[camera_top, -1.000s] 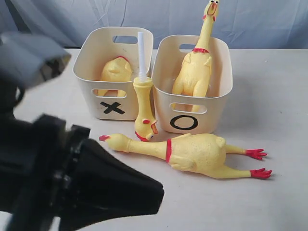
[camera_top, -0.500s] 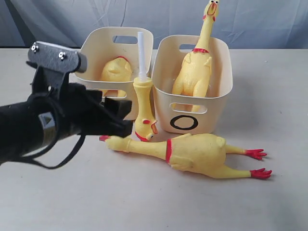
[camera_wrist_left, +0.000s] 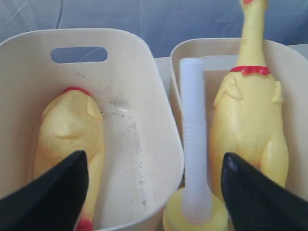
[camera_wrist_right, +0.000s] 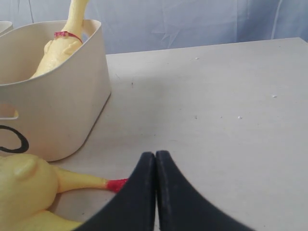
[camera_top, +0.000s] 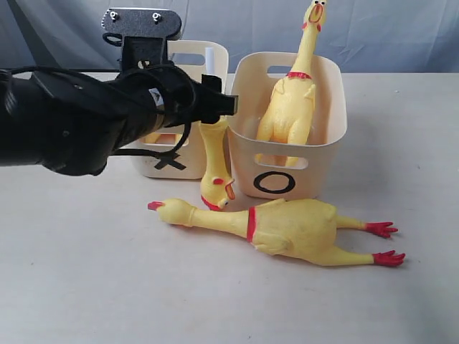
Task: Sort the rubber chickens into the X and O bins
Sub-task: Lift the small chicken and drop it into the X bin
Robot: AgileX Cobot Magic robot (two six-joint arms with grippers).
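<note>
The X bin point(camera_top: 190, 166) holds a headless yellow body point(camera_wrist_left: 70, 130). The O bin point(camera_top: 287, 172) holds a whole chicken point(camera_top: 290, 107) standing upright. A head-and-neck piece point(camera_top: 215, 172) stands head-down between the bins, its white tube point(camera_wrist_left: 192, 125) pointing up. Another whole chicken point(camera_top: 287, 229) lies on the table in front of the bins. My left gripper point(camera_wrist_left: 155, 163) hovers open over the X bin's rim point(camera_wrist_left: 159, 120), and the tube stands between its spread fingers, untouched. My right gripper point(camera_wrist_right: 155, 154) is shut on nothing, low beside the lying chicken's red foot point(camera_wrist_right: 115, 184).
The black left arm point(camera_top: 79, 125) covers most of the X bin in the exterior view. A blue cloth backdrop point(camera_top: 387, 36) hangs behind the table. Bare tabletop point(camera_wrist_right: 216, 106) stretches past the O bin's side wall point(camera_wrist_right: 62, 96).
The left arm swung up from the near left foreground and rightward, ending over the X bin with its fingers by the white tube. The chickens and bins have not moved.
</note>
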